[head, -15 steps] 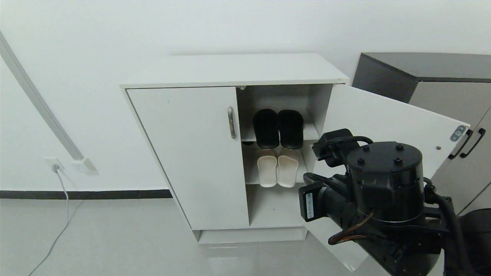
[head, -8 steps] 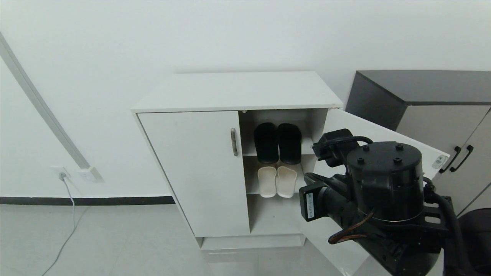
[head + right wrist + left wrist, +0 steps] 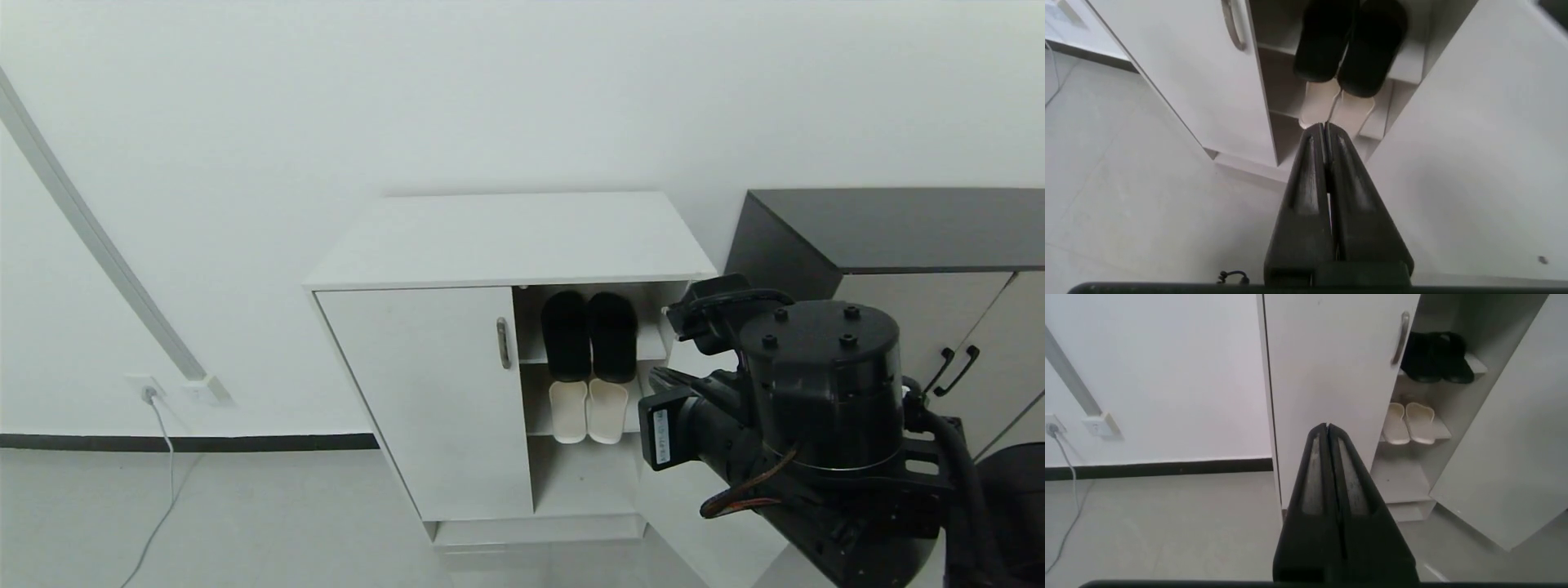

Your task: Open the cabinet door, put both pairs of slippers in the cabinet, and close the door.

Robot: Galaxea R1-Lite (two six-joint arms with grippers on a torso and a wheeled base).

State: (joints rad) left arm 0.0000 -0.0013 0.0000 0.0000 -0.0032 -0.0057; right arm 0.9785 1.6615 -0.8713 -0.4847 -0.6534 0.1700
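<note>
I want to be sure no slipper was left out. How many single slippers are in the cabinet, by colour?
Black slippers: 2
White slippers: 2
Total: 4

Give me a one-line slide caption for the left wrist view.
Shut left gripper facing the white cabinet, its door open, black slippers shelved above white slippers.

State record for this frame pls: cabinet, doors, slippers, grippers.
cabinet: low, white, two-door
left door: flat white panel, shut
right door: flat white panel, swung open
upper shelf: pair of black slippers
shelf below: pair of white slippers
left gripper: shut, empty
right gripper: shut, empty
remaining: close right door
</note>
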